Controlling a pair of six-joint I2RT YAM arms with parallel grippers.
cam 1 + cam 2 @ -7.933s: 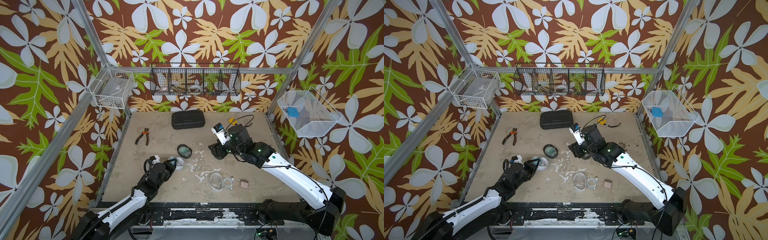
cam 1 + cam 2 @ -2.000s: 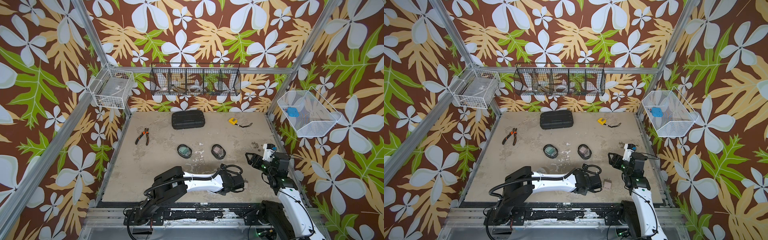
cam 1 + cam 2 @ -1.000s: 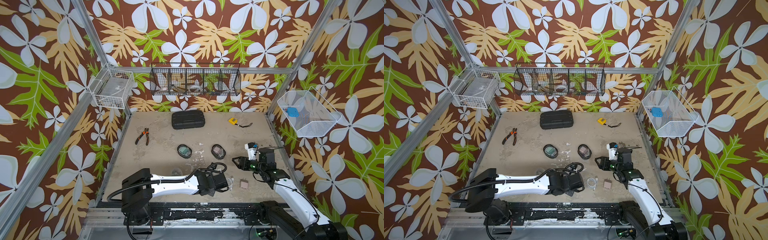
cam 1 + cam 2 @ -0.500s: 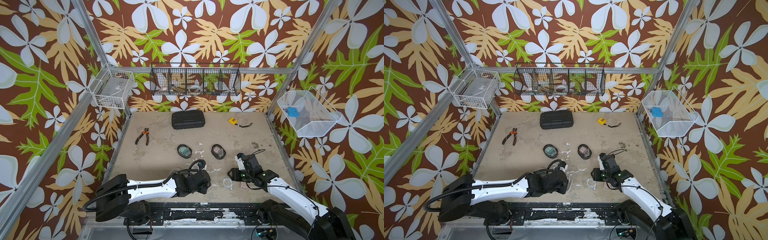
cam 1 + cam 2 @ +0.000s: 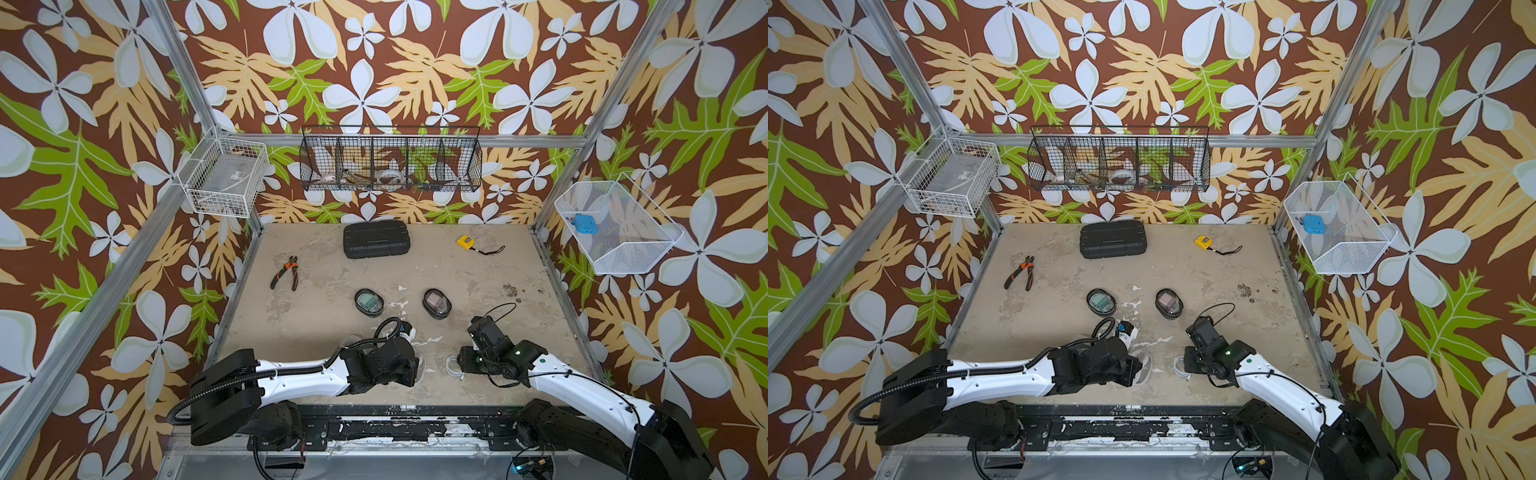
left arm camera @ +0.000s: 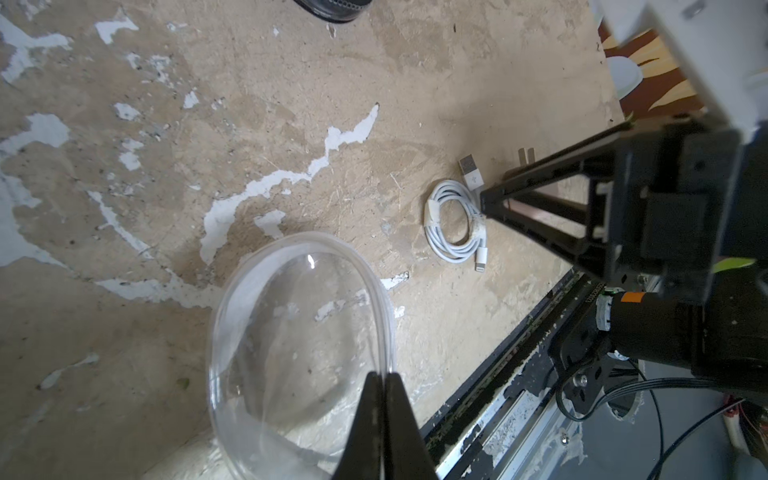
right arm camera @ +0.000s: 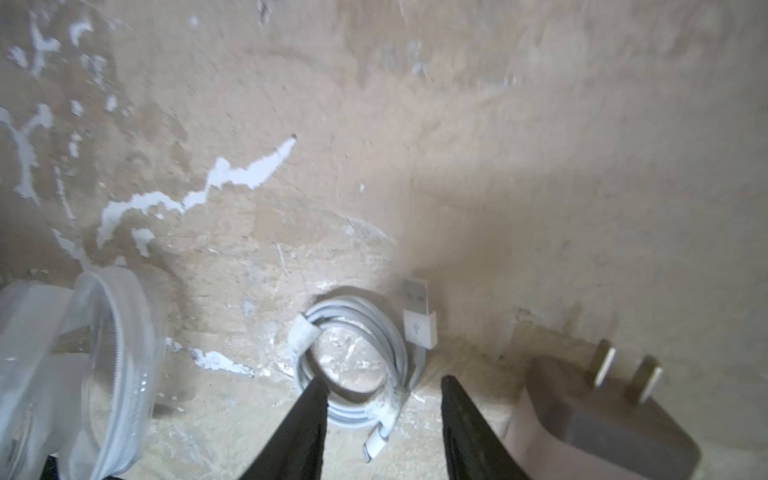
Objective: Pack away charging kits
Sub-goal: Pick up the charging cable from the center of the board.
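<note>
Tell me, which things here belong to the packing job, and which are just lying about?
For the job: clear case, cable, plug, teal-filled case, pink-filled case.

Just lying about: pliers, tape measure, big black case, blue block.

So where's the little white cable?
In both top views the cable lies front-right on the table, between the clear case and pink plug, under the right gripper.

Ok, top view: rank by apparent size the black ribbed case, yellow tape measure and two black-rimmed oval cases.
1. black ribbed case
2. teal-filled oval case and pink-filled oval case, alike
3. yellow tape measure
</note>
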